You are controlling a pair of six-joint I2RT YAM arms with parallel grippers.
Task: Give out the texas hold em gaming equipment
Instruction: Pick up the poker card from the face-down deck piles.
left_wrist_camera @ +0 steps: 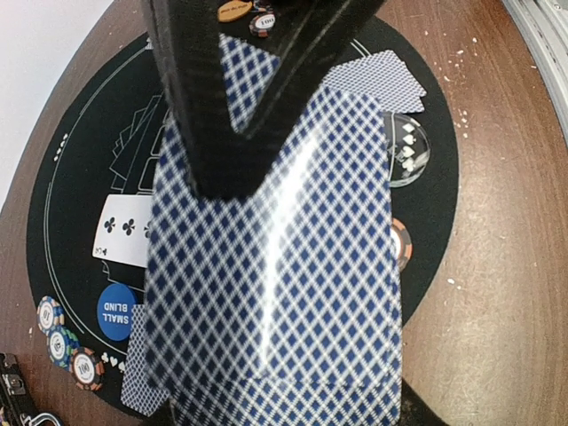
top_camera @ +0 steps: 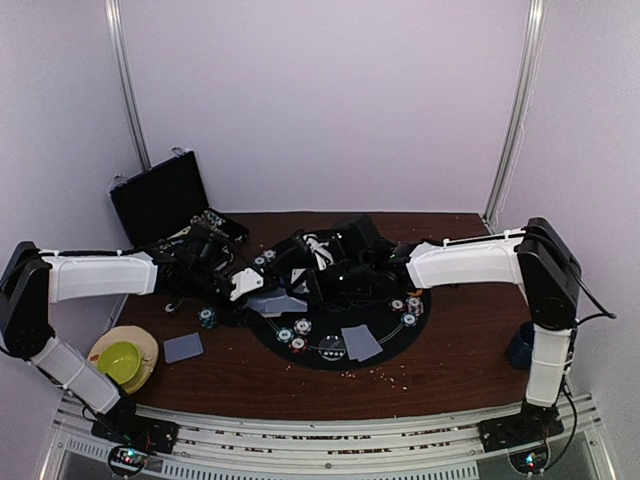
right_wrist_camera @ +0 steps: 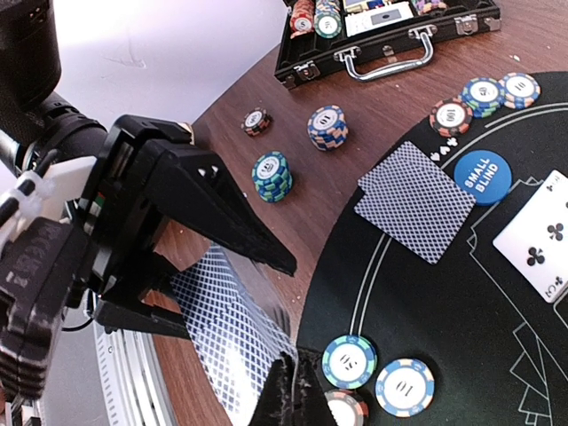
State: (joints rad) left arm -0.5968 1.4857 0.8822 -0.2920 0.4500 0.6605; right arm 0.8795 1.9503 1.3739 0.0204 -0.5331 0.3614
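Right gripper (right_wrist_camera: 288, 395): closed tight against the lower edge of the card deck (left_wrist_camera: 275, 293); whether it pinches a card cannot be told. Left gripper (right_wrist_camera: 241, 300): clamped on that deck, backs up, over the black mat (right_wrist_camera: 426, 337). 3 chip stacks (right_wrist_camera: 272, 175) stand on the table (right_wrist_camera: 390, 106) beside the mat.

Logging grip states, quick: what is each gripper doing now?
Left gripper: closed, holding the deck of cards.
Right gripper: closed at the deck's edge; card grip unclear.
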